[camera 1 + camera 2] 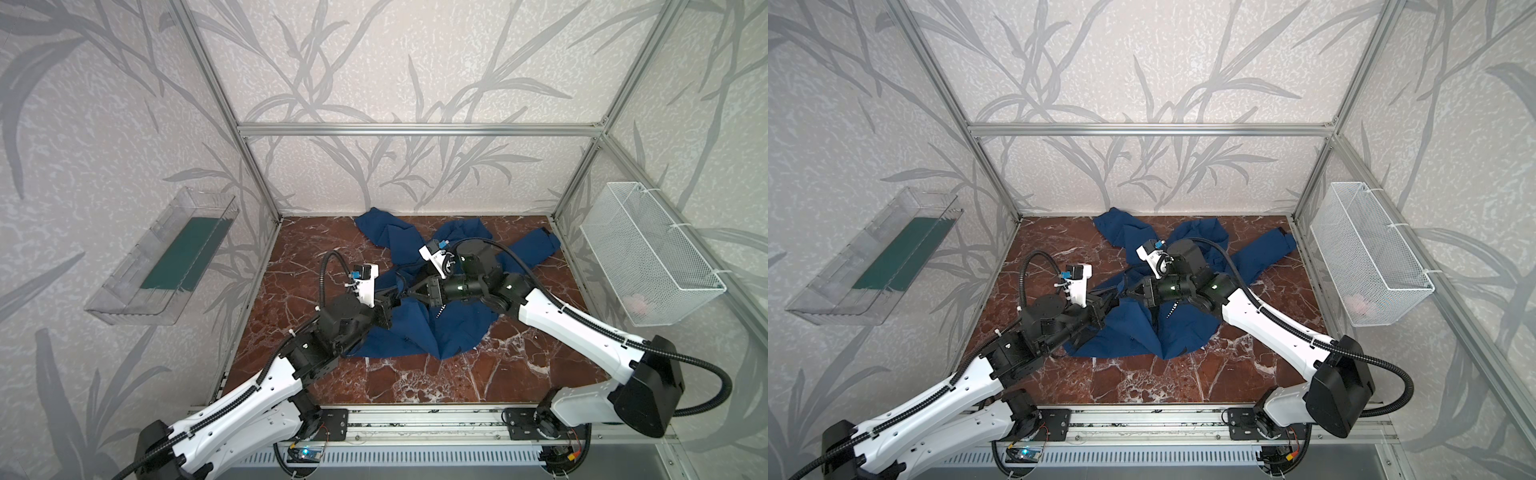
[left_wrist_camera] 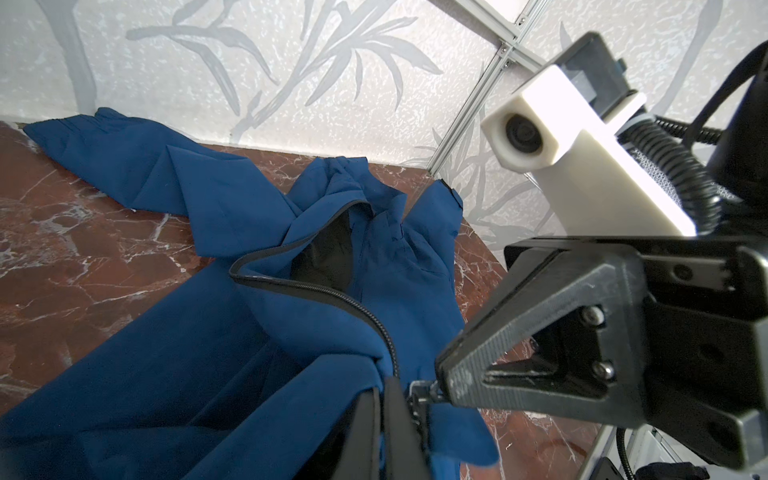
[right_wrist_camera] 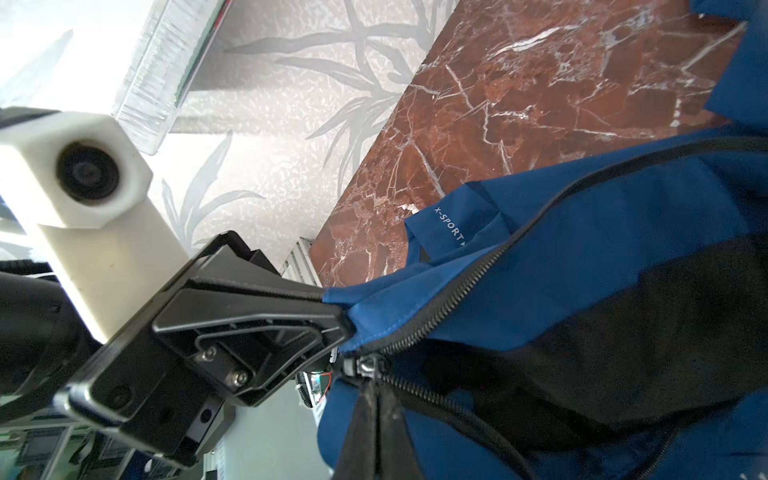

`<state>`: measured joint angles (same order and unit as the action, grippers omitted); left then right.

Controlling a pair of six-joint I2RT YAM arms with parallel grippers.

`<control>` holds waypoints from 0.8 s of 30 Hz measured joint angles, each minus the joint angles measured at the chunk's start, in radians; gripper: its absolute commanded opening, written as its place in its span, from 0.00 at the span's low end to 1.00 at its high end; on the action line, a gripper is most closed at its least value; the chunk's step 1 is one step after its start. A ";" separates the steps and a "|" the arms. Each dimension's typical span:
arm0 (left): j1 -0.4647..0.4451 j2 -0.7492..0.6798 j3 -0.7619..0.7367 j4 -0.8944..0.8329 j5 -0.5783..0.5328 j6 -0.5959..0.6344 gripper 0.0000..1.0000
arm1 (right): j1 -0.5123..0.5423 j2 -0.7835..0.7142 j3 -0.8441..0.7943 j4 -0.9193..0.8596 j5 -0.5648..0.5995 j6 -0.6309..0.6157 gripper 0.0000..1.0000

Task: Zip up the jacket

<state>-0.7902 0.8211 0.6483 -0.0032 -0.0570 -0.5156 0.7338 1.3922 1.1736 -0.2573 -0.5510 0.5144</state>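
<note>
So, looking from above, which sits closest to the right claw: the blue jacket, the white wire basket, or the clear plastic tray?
1. The jacket: the right claw is pinching it, mid-table.
2. The wire basket: on the right wall.
3. The clear tray: on the left wall, farthest.

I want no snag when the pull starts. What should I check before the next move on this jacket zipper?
1. Left tool clamped on the jacket edge beside the zipper's foot: ok.
2. Right tool shut on the slider: ok.
3. Both tooth rows seated in the slider: cannot tell.
4. Zipper track ahead lying straight: not ok, it curves over rumpled cloth.
5. Black lining clear of the teeth: cannot tell.
</note>
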 measured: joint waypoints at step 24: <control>0.001 -0.274 0.169 -0.545 -0.108 0.117 0.00 | 0.070 0.109 0.286 -0.355 0.459 -0.251 0.00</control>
<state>-0.7891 0.5468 0.8177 -0.5480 -0.1654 -0.3985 0.8040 1.5009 1.4593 -0.6125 -0.0917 0.2634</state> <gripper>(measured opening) 0.045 0.049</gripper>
